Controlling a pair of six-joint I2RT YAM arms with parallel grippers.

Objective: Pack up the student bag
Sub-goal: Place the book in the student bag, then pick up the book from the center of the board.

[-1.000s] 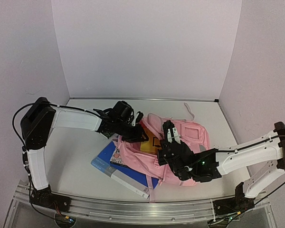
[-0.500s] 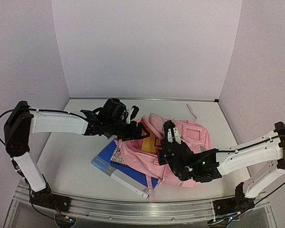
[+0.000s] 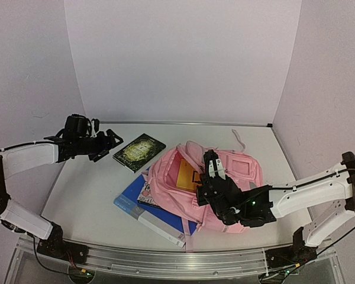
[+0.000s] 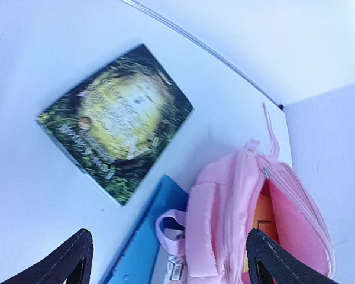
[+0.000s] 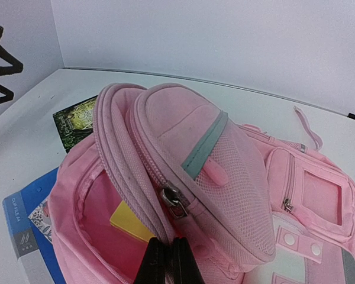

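Position of student bag (image 3: 245,168): flat on the desk (image 3: 89,189), right of centre, main compartment unzipped and gaping toward the left arm.

State of right claw (image 3: 213,168): pinched shut on the fabric rim of that opening beside the zip pull, holding the front flap raised.

State of left claw (image 3: 112,142): spread wide, empty, poised at the far left of the desk, well apart from the bag.

Done so far: one yellow-orange flat item (image 3: 185,174) already inside the compartment.

Outstanding:
- dark green book (image 3: 139,152), face up on the desk between the left claw and the bag, just beside the claw;
- blue folder (image 3: 145,216), flat on the desk with its right end under the bag;
- patterned booklet (image 3: 147,194), on top of the folder, touching the bag's edge;
- zip closing, also pending.

Judged progress: early, roughly one item of four packed. Likely next: the green book, nearest to the open claw. Keep the opening lifted during insertion.
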